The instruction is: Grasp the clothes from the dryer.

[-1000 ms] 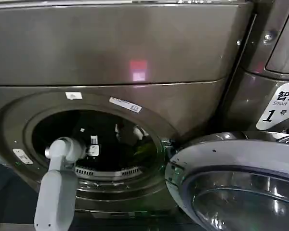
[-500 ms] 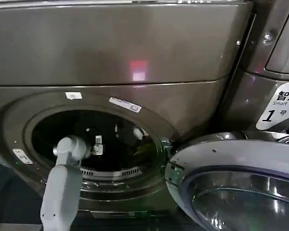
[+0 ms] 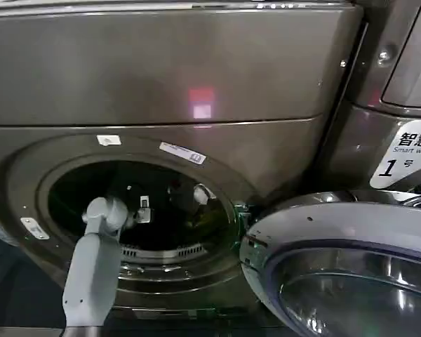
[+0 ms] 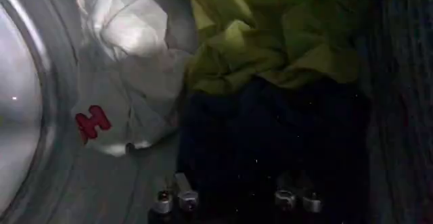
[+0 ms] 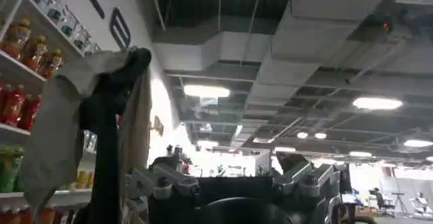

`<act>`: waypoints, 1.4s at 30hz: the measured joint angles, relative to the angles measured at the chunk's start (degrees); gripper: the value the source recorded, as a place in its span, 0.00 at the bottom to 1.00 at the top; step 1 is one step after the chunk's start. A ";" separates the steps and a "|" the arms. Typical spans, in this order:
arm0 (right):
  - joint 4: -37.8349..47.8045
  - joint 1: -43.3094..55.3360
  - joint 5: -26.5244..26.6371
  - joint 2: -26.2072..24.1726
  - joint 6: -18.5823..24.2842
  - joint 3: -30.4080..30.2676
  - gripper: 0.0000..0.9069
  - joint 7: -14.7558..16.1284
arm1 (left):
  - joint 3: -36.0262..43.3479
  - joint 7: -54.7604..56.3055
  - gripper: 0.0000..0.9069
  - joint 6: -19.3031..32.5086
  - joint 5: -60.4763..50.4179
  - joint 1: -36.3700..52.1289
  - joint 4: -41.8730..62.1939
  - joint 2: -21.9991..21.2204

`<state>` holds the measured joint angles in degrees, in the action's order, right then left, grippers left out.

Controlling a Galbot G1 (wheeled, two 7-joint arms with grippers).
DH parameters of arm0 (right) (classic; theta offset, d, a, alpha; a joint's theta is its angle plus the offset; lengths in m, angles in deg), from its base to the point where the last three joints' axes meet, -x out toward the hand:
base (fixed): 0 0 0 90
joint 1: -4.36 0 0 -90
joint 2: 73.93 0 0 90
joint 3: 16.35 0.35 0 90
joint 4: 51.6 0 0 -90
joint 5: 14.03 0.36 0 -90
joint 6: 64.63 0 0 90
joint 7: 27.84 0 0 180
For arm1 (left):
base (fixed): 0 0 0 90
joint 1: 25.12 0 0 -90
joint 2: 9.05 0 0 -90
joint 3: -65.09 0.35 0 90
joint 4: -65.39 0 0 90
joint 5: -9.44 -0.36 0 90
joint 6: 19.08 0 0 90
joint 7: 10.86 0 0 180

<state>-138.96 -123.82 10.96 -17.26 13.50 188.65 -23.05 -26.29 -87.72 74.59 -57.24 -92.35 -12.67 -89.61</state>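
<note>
Left wrist view, clothes (image 4: 203, 63) half-shadowed, left gripper (image 4: 233, 202) tips cropped

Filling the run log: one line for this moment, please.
left hand: open, inside dryer drum, facing clothes | clothes: not gripped | door: open | right hand: open, away from dryer
</note>
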 measured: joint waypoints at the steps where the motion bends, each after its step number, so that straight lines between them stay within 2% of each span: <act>1: 0.02 -0.02 0.00 0.02 0.01 0.02 1.00 0.01 | 0.00 0.00 0.00 -0.18 0.28 0.00 0.08 -0.03; 16: -0.71 -0.24 0.63 0.76 -0.24 -0.46 1.00 1.12 | -1.51 5.64 0.00 -4.97 8.02 -1.39 -1.97 -0.48; 32: -3.03 0.28 4.02 1.52 -1.90 -1.31 1.00 1.84 | -0.98 38.50 0.00 -21.62 27.52 -1.93 -10.88 -4.20; 42: -4.03 0.49 6.00 2.29 0.10 -2.63 1.00 2.02 | -0.83 59.73 0.00 -26.82 40.12 -2.59 -14.35 -6.99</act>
<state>-142.99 -123.33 16.96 -14.97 13.61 186.01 -21.03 -27.12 -27.99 47.78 -17.12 -94.94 -27.02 -96.59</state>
